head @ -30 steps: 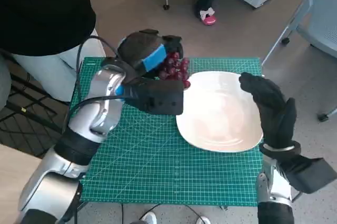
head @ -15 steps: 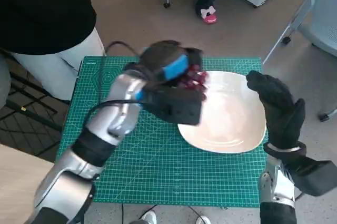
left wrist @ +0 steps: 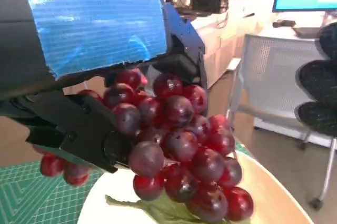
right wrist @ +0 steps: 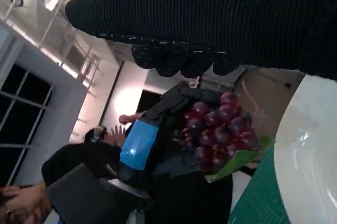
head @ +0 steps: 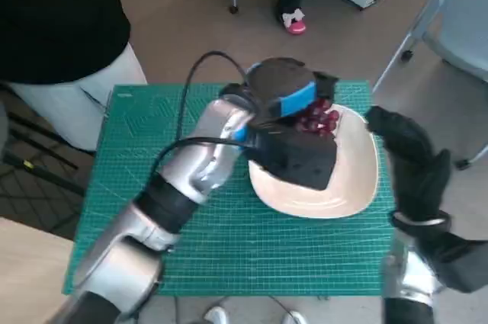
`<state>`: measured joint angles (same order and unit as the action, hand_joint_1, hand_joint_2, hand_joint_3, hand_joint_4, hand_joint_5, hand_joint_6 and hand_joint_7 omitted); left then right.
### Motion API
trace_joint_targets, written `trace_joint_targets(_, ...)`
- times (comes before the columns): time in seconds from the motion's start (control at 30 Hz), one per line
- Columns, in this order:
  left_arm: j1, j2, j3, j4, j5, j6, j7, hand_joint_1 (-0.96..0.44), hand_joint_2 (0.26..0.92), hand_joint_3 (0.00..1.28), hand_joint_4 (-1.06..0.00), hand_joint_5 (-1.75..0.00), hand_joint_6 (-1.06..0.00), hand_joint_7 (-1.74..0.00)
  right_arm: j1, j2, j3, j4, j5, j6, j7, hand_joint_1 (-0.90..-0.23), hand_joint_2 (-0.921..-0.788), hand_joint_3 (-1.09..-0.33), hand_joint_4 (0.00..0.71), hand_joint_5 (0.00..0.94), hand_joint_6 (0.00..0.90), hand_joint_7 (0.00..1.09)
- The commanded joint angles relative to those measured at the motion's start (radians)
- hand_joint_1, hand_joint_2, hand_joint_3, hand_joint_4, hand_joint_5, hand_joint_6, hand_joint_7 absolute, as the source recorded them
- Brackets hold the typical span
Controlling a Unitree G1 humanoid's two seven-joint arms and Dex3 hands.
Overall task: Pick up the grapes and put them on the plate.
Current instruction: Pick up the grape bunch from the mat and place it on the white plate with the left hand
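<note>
Green mat (head: 152, 156): a cutting mat covers the table; on the side of the plate toward the left arm it carries only that arm's forearm above it.
Left hand (head: 286, 103): its black fingers grip the grapes (head: 318, 119); the left wrist view shows the bunch (left wrist: 179, 145) pressed against them, with a green leaf hanging under it.
Grapes: lifted, hanging over the far part of the plate (head: 358, 179); whether the lowest ones touch the plate cannot be told.
Plate: white, lying on the mat between the two hands, nothing resting plainly on it yet.
Right hand (head: 408, 160): gloved, holding nothing, fingers loosely apart, just beside the plate's rim on the side away from the left arm.
Done: the pick-up and the carry over to the plate look finished.
Left: by the look of it, lowering the bunch onto the plate, letting go, and drawing the hand clear.
</note>
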<state>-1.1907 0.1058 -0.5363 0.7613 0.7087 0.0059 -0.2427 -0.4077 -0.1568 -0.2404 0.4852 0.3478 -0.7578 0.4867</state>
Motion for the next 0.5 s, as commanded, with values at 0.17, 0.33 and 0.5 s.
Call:
trace_joint_targets(0.17,-0.098,-0.089,-0.034,0.199,0.004,-0.063,0.050,0.00,0.920,0.14,-0.56,-1.37,-0.60,-1.13,0.046,-0.001,-0.010,-0.016,-0.014,-0.014,-0.033,-0.619,-0.921,-0.821,0.397,0.001,0.183,0.19)
trace_joint_targets(0.33,-0.112,-0.103,-0.030,0.248,-0.007,-0.091,0.064,0.00,0.920,0.14,-0.54,-1.42,-0.62,-1.08,0.054,-0.003,-0.010,-0.016,-0.020,-0.027,-0.042,-0.628,-0.921,-0.819,0.392,0.000,0.185,0.18)
trace_joint_targets(0.5,-0.120,-0.109,-0.023,0.277,-0.017,-0.111,0.072,0.00,0.920,0.16,-0.50,-1.48,-0.62,-1.07,0.055,-0.005,-0.009,-0.012,-0.025,-0.034,-0.047,-0.631,-0.921,-0.820,0.386,0.000,0.185,0.17)
